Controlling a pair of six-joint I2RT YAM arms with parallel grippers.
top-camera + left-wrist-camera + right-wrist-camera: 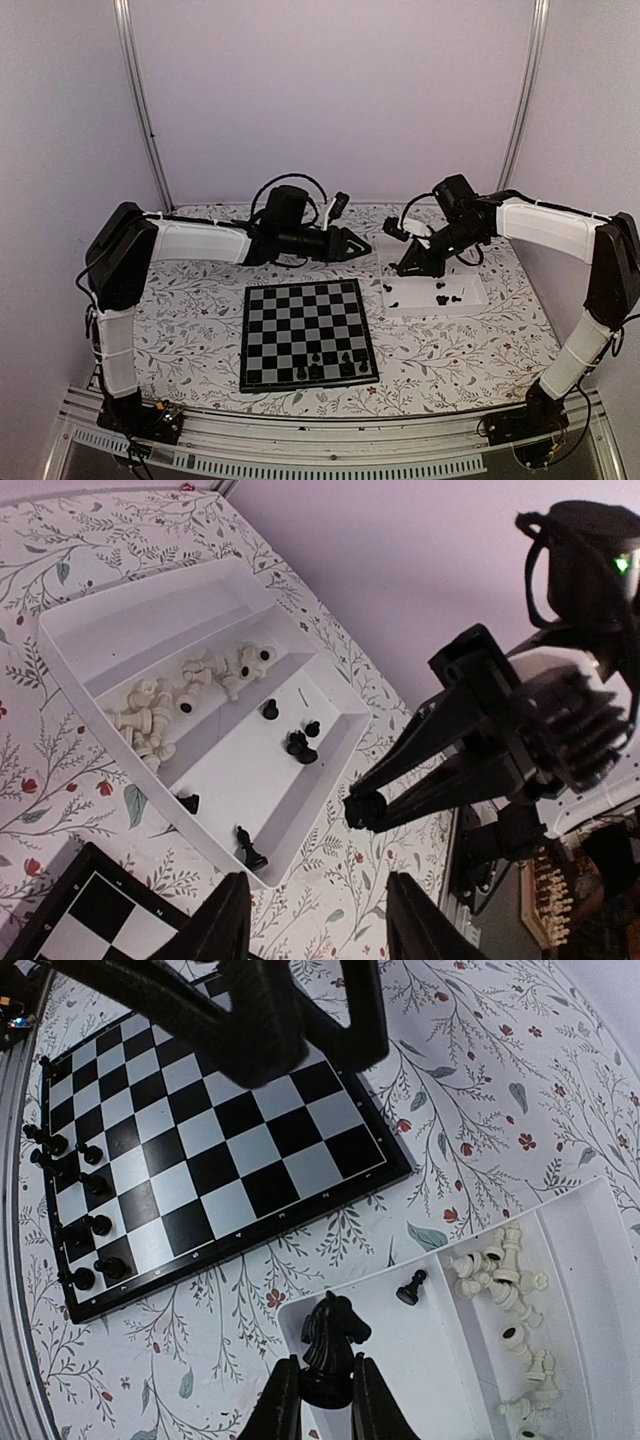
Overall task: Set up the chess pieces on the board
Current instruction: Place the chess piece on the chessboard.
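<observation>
Black and grey checks covered the board (308, 320), which lay flat on a flower-printed surface (200, 310) in front of the two arms. A few black chess pieces (331, 362) stood on its two nearest rows, toward the right.

Just to the right of the board, and not touching it, sat a shallow white tray (472, 287) split into long compartments. In the left wrist view, a heap of white pieces (165, 705) lay on their sides in one compartment. Several loose black pieces (300, 746) were scattered in the wider compartment beside it.

The right end effector (328, 1400) reached down over the tray end nearest the board. It was clamped on the base of a black knight (334, 1338), whose head pointed away from the fingers (283, 1405). The knight was held clear of the tray floor. A black pawn (410, 1287) lay below it in the tray.

The left end effector (318, 920) hovered beyond the board's far right corner and pointed toward the tray. Its fingers (225, 920) were spread apart, well clear of any piece.
</observation>
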